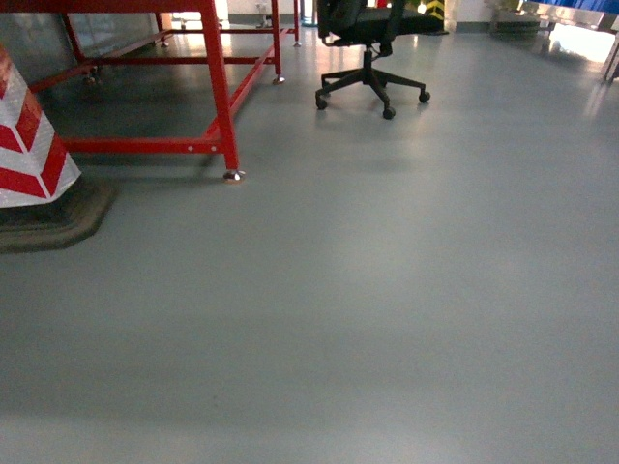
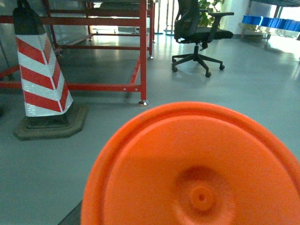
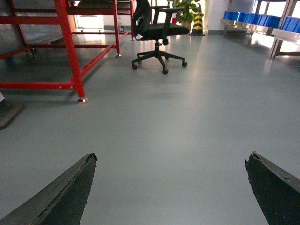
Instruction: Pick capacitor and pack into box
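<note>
Dark right gripper [image 3: 171,187] fingers spread wide above the grey floor [image 3: 187,122].

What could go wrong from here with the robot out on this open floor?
No box shows in any view, so the robot may have to search for it. The red frame, striped cone and office chair stand ahead, and the base could clip them. The orange capacitor fills the lower left wrist view, hiding whatever lies under that arm.
</note>
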